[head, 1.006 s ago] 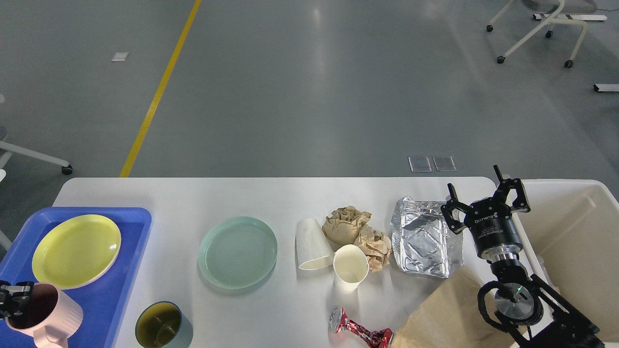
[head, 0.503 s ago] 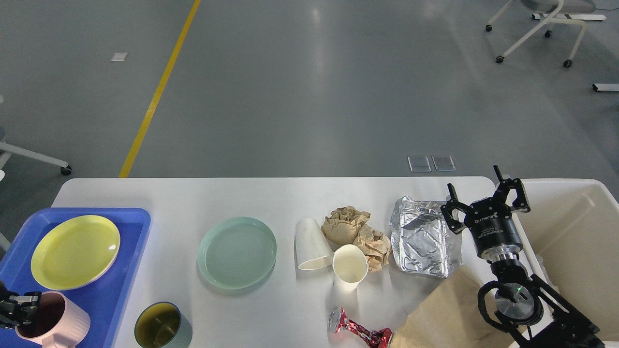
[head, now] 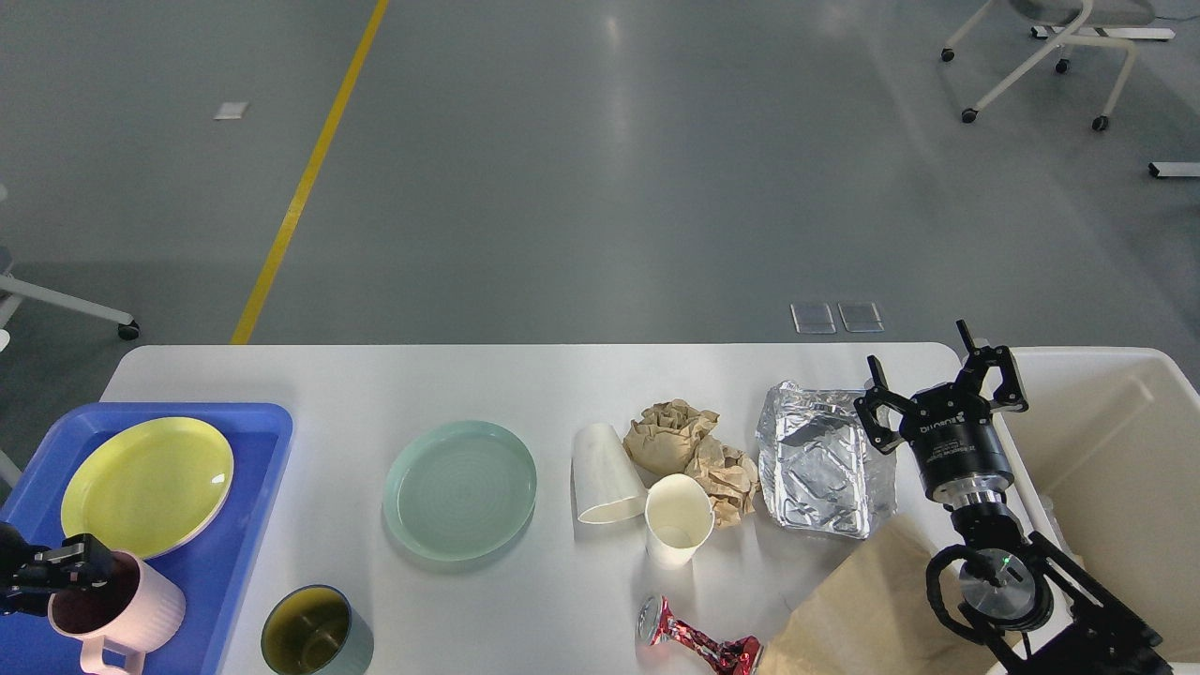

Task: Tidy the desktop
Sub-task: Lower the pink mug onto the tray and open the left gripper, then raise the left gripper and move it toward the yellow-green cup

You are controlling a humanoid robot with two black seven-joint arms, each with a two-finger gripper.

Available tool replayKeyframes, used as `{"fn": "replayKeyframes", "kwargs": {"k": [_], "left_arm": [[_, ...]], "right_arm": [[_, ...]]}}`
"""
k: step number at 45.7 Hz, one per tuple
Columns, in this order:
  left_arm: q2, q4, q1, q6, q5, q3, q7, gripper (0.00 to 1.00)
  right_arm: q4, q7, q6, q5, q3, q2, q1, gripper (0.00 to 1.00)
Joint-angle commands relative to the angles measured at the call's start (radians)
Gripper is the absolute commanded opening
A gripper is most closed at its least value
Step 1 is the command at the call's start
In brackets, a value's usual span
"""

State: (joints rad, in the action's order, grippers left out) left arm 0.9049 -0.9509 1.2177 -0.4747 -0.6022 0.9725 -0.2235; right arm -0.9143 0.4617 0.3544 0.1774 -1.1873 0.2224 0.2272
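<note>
At left, over the blue tray (head: 253, 441), left gripper (head: 70, 562) opens at the pink mug's (head: 117, 609) rim.
Sorting dishes off the desk (head: 525, 384) underway; next, move left gripper away from mug. Right gripper (head: 937, 384) idle, jaws spread, near foil (head: 820, 464).

lab or workshop hall — grey floor (head: 600, 169), yellow line (head: 305, 178).

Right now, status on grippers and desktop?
Left gripper open at pink mug over blue tray. Right gripper open, empty. Desktop cluttered: foil tray, paper cups, crushed can.
</note>
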Motion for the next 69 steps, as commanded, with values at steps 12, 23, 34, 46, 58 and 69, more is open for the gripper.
{"fn": "replayKeyframes", "kwargs": {"k": [12,23,34,46,58,69], "left_arm": [[0.019,-0.062,0.034,-0.048,-0.001,0.023,0.010,0.92],[0.003,-0.063,0.261,-0.166,0.004,0.241,0.012,0.94],[-0.112,-0.160,0.610,-0.298,0.030,0.489,0.012,0.94],[-0.391,-0.383,1.037,-0.340,0.343,0.744,0.013,0.94],[-0.633,-0.585,1.361,-0.407,0.610,0.764,0.029,0.94],[-0.782,-0.715,1.536,-0.453,0.795,0.704,0.047,0.94]], "right_arm": [[0.000,0.000,0.000,0.001,0.000,0.000,0.001,1.00],[0.000,0.000,0.000,-0.001,0.000,0.000,0.000,1.00],[0.000,0.000,0.000,-0.001,0.000,0.000,0.000,1.00],[0.000,0.000,0.000,0.001,0.000,0.000,0.000,1.00],[0.000,0.000,0.000,0.001,0.000,0.000,0.000,1.00],[0.000,0.000,0.000,0.001,0.000,0.000,0.000,1.00]]}}
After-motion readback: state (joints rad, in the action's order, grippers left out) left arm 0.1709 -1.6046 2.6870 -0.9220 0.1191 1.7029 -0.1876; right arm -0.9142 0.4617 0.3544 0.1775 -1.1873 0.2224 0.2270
